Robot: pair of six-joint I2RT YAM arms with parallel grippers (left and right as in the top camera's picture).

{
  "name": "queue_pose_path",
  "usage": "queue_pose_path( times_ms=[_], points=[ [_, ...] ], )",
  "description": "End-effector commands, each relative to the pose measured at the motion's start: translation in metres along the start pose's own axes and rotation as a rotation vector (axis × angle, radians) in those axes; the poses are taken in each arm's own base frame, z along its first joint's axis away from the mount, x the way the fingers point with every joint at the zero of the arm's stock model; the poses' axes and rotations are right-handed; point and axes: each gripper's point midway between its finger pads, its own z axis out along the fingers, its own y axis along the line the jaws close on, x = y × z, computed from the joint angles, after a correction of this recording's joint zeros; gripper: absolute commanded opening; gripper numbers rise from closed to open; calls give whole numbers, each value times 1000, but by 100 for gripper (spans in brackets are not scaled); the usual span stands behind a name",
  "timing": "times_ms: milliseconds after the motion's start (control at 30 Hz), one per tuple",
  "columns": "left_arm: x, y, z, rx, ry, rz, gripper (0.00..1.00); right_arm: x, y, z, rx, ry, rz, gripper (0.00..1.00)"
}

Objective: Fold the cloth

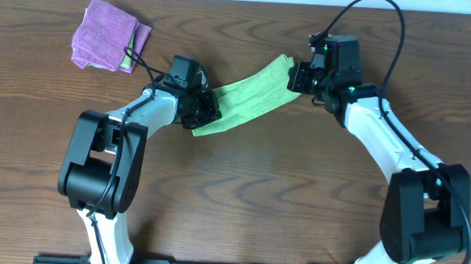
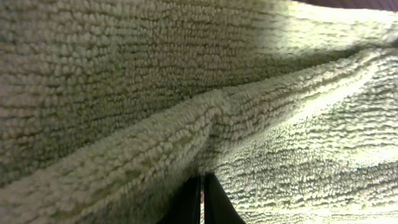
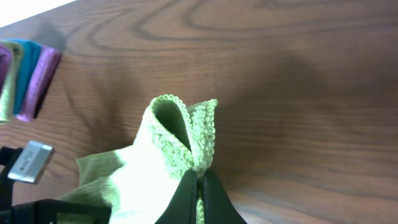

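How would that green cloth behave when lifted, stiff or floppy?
Probably floppy: the cloth curls into a soft loop where the right gripper pinches it. Likely light, since small pinches by that and the left gripper seem to hold it. Its looped pile looks grippy, not slippery.

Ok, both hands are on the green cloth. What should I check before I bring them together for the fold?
1. Left hand shut on the cloth: ok, the fabric fills its wrist view.
2. Right hand shut on the cloth: ok, it pinches a doubled edge.
3. Cloth spread flat between the hands: not ok, it runs as a narrow, creased band.
4. Middle of the cloth lifted off the table: cannot tell.
5. Purple folded cloth out of the way: ok, it lies apart at the far left corner.
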Motion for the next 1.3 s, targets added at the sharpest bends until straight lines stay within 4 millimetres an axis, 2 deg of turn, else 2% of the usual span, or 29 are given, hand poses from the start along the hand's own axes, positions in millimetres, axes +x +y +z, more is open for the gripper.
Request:
queue_pose_path(
  times_ms=[0,167,267,533,733,933,1267],
  points=[
    [-12,14,-3,-62,-45,4,6,-4,28,-2,-62,-19,-34,1],
    [-13,14,-3,-61,-45,5,6,3,71,5,-139,-43,-90,1],
    [-13,14,-4,-61,-45,5,6,13,95,14,-181,-43,-125,1],
    [-12,6,-8,-36,-41,43,6,57,133,39,-234,32,-148,1],
    [-17,0,-22,-32,-69,70,6,72,160,44,-285,35,-165,1],
    [-29,-1,-55,-35,-128,75,6,85,168,50,-287,51,-166,1],
    [-50,7,-136,-102,-298,100,6,96,184,52,-294,43,-194,1]
  ],
)
